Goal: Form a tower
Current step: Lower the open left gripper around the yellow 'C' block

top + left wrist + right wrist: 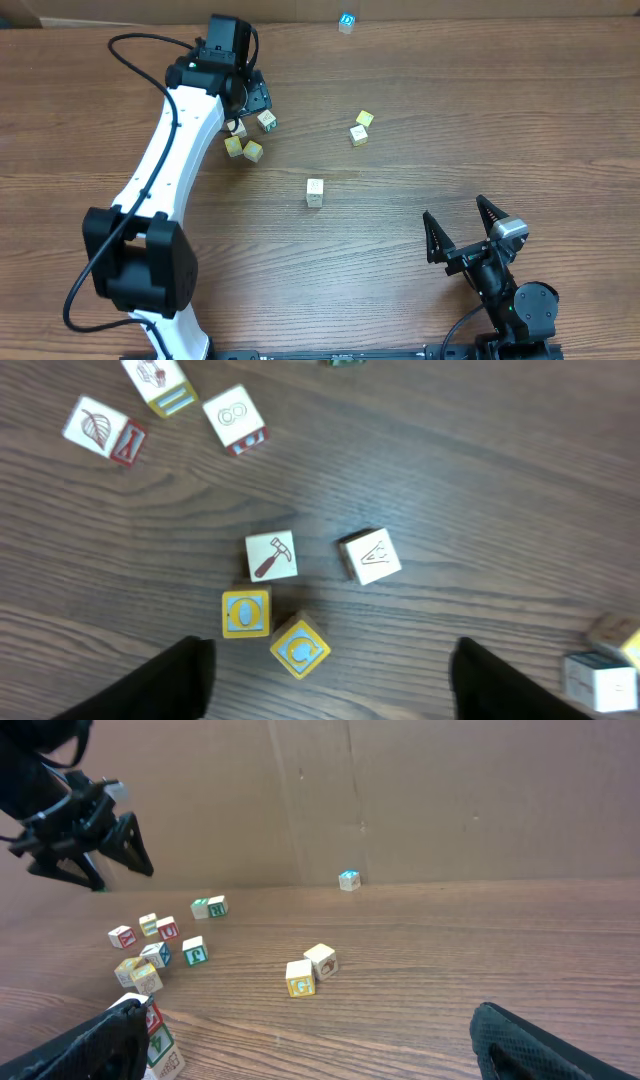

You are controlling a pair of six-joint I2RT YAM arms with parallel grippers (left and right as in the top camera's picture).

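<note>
Your left gripper (330, 660) hangs spread and empty over loose cubes (271, 555). Your right gripper (462, 232), also spread, is well apart from the tower (315, 191).

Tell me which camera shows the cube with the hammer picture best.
Left wrist. The hammer cube lies near mid-frame, face up, its picture clear. Overhead and right wrist show no readable hammer picture, so it cannot be picked out there.

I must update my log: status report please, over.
Left claw open above loose yellow cubes. Right claw open, empty. Tower short, standing mid-table, apart from both. Nothing blocks it.
</note>
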